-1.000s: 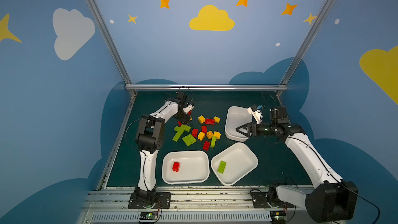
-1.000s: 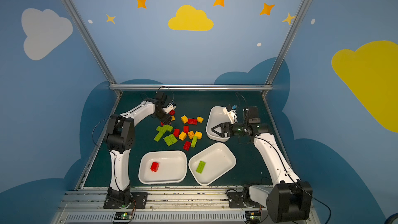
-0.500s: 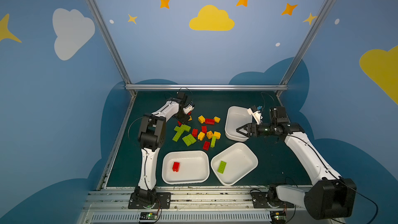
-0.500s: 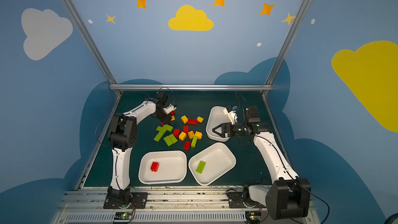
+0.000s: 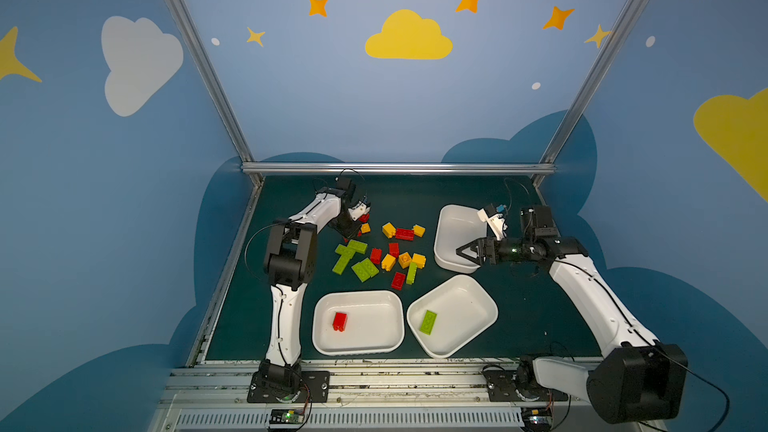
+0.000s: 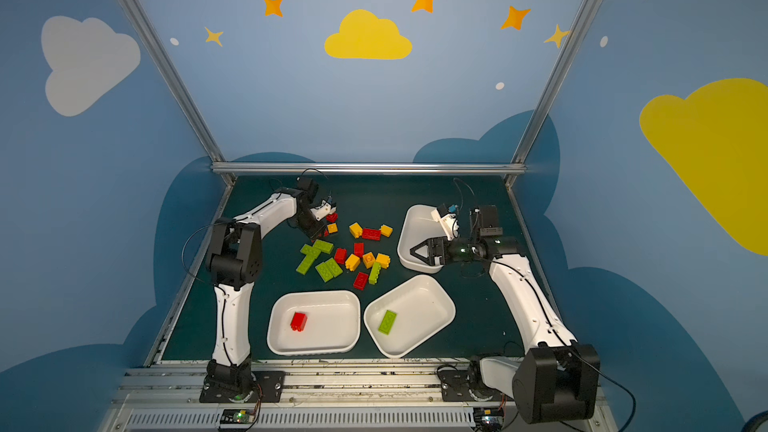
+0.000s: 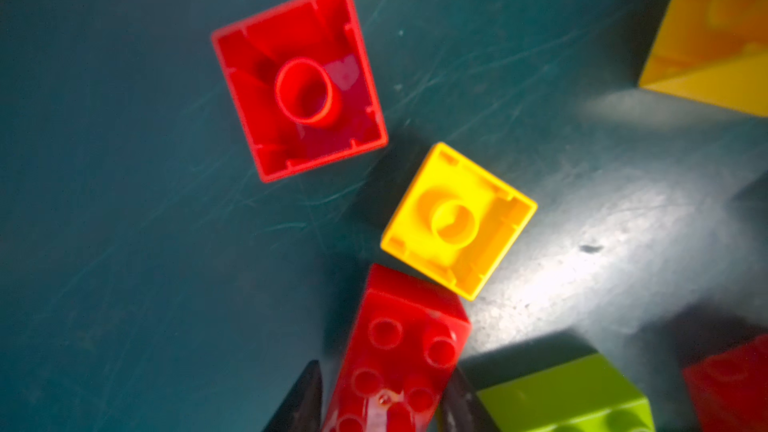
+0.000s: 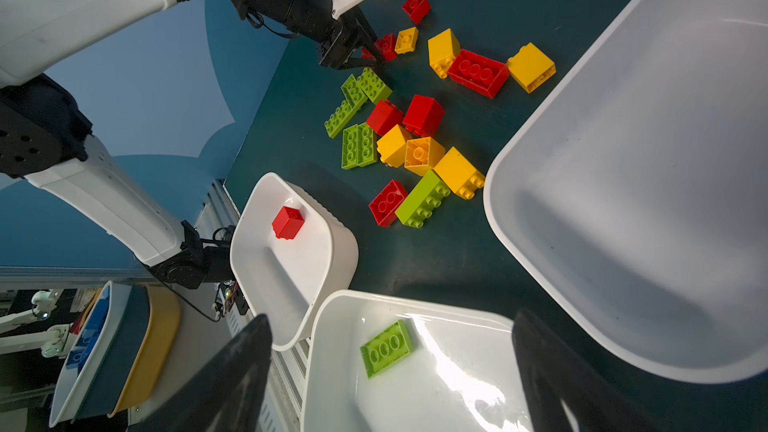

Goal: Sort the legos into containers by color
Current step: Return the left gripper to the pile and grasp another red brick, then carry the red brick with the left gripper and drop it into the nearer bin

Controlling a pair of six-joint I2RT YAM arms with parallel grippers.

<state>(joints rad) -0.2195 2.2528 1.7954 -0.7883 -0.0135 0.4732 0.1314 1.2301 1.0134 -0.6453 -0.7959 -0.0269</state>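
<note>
While the left claw [image 7: 386,367] sits snug on a red brick [image 7: 399,347] down on the bench [image 7: 124,222], one jaw flat against each long side, I'd say that's the right hold. These things look light, stiff and slick, so they won't crush but could pivot if pinched by a corner. Just past the tips lies a yellow brick [image 7: 457,222], hollow side up, touching it or close to. Further out sits an upturned red one [image 7: 299,81], alone. Way across, the right claw [image 8: 390,315] hangs with jaws wide apart near the empty tray [image 8: 623,243]. Versus the earlier top views barely anything differs: both arms in the same spots, no brick shifted.
</note>
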